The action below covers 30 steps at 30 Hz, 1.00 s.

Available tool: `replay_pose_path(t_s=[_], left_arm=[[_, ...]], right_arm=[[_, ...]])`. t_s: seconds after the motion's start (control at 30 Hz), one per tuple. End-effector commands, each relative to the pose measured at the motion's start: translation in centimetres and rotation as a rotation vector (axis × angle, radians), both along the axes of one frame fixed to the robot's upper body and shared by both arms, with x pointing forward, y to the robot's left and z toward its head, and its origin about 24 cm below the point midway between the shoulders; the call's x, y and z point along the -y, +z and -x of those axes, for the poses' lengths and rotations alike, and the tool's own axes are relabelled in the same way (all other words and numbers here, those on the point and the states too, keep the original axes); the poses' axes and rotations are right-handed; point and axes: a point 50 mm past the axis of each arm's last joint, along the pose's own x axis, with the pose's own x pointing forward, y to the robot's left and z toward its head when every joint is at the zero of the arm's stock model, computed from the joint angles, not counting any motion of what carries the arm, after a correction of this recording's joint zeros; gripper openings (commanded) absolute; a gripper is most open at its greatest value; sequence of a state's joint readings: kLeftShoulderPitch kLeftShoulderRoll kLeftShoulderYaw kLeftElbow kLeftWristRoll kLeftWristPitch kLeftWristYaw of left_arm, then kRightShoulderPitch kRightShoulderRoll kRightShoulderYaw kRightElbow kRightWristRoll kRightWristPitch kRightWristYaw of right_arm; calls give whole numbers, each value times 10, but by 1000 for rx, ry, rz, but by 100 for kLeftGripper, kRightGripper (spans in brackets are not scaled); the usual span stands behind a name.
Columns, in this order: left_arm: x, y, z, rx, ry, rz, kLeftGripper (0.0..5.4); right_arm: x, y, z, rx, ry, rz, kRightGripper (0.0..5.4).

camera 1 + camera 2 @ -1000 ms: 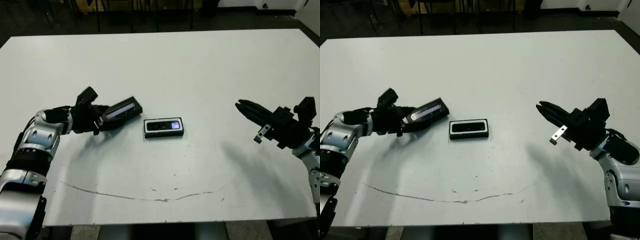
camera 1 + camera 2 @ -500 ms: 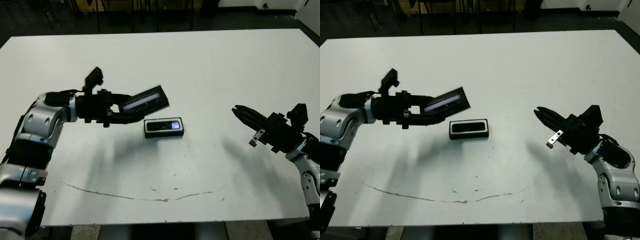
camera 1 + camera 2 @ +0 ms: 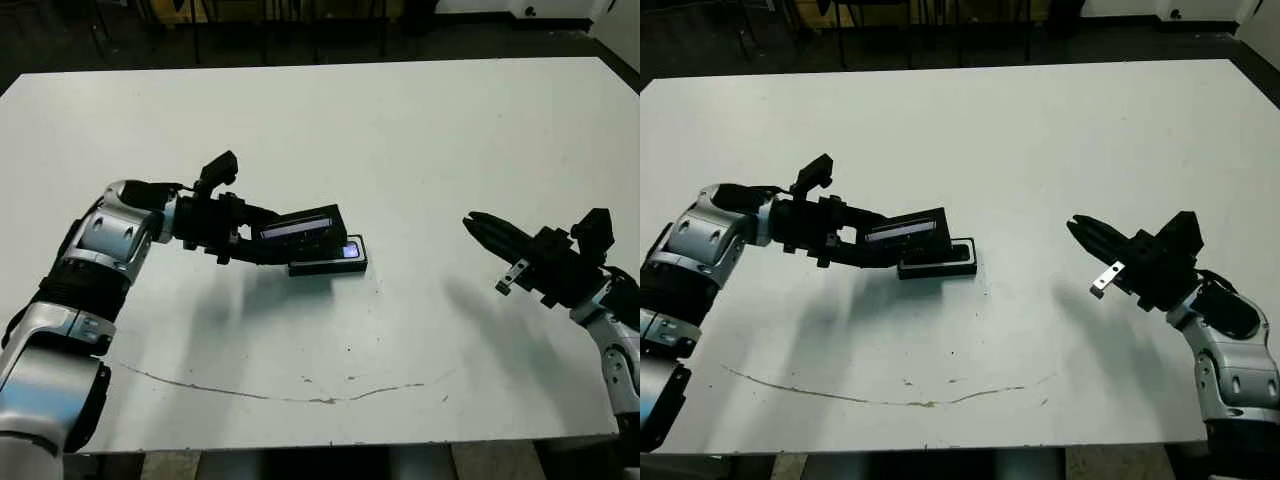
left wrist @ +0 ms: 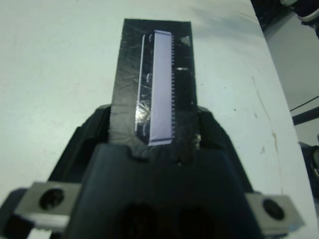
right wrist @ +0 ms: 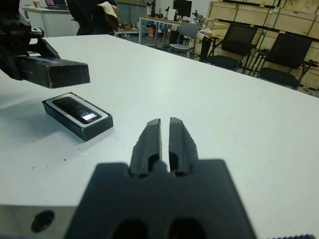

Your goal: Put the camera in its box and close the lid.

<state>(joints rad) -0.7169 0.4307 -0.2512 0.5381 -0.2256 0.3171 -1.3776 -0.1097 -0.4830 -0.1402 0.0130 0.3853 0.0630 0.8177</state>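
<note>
Right wrist view shows the camera [image 5: 77, 109] lying in the box [image 5: 94, 125]. The left gripper [image 3: 262, 243] clamps the lid [image 3: 300, 229] just above it. Next: square, lower. The right gripper [image 5: 165, 136], pinched empty, waits well apart.

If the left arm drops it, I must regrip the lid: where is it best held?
Take the lid by its long side edges at one short end, coming in along its length, as the left gripper does. It is flat and narrow, so fingers span its width and the far end stays free.
</note>
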Motion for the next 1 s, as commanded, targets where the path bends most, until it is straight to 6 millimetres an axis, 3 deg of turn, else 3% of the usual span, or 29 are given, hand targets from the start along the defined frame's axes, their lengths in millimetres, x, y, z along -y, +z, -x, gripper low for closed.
replay_pose_path(t_s=[0.03, 0.4, 0.6, 1.0], left_arm=[[-2, 1, -4, -5, 36, -12, 281], [-11, 3, -11, 10, 152, 21, 281], [-21, -7, -18, -21, 247, -19, 281], [-4, -20, -22, -90, 168, -68, 281]], right_arm=[[3, -3, 3, -31, -10, 16, 0], [0, -4, 4, -50, -1, 11, 0], [1, -4, 3, -49, -1, 20, 0], [0, -5, 6, -89, -10, 10, 0]])
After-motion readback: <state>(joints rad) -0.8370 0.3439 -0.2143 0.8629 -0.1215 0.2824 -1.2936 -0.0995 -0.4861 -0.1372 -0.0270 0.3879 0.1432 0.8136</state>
